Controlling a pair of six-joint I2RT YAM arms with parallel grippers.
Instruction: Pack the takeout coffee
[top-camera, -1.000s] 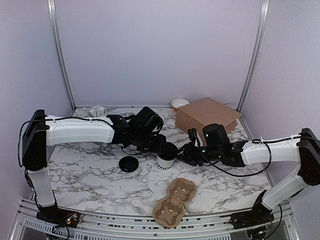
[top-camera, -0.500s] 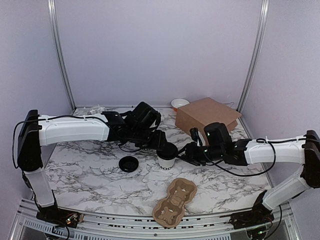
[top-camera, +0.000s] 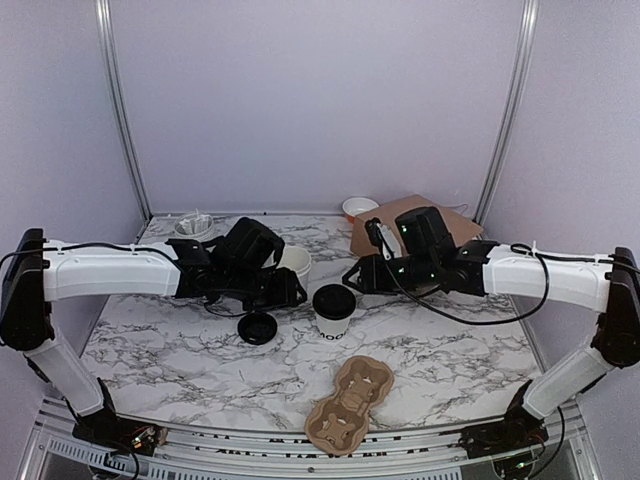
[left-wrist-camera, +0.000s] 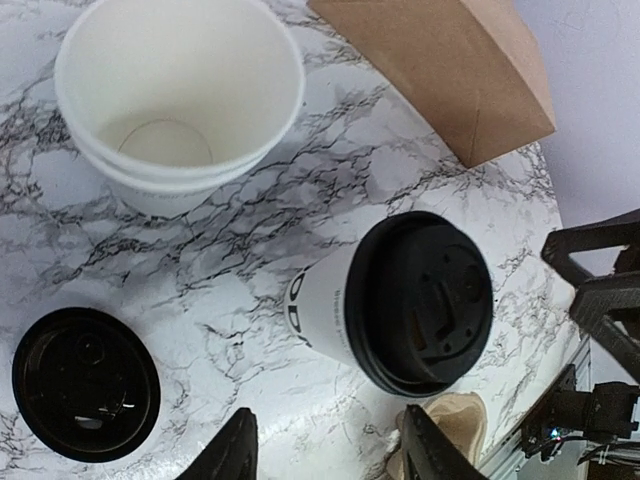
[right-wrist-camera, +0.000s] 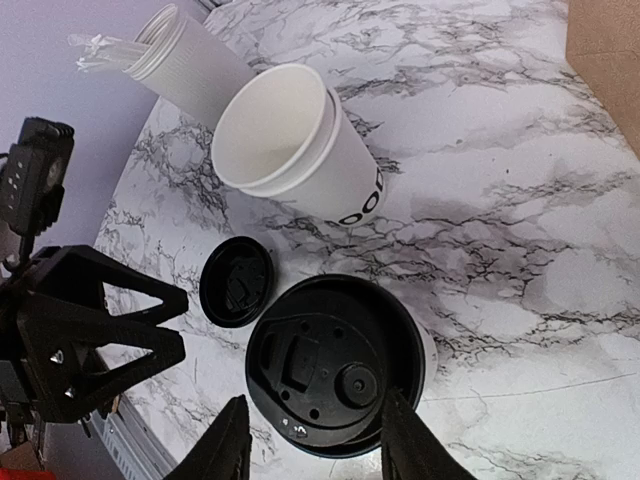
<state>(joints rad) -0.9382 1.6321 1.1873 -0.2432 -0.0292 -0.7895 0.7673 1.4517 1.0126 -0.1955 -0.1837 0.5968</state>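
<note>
The takeout coffee (top-camera: 333, 310) is a white paper cup with black lettering and a black lid, upright on the marble table. It also shows in the left wrist view (left-wrist-camera: 400, 300) and the right wrist view (right-wrist-camera: 335, 365). My left gripper (top-camera: 288, 292) is open and empty, a little to the cup's left (left-wrist-camera: 335, 452). My right gripper (top-camera: 353, 277) is open and empty, above and just behind the cup to its right (right-wrist-camera: 312, 445). Neither touches the cup.
Empty stacked white cups (top-camera: 293, 262) stand behind the coffee. A loose black lid (top-camera: 258, 327) lies to its left. A moulded cardboard cup carrier (top-camera: 350, 403) lies near the front edge. A brown paper bag (top-camera: 400, 235), a small bowl (top-camera: 358, 207) and a canister of sticks (top-camera: 195, 225) are at the back.
Both grippers have drawn back from the lidded cup, the left to the left, the right up and toward the back. The stacked empty cups now show behind it.
</note>
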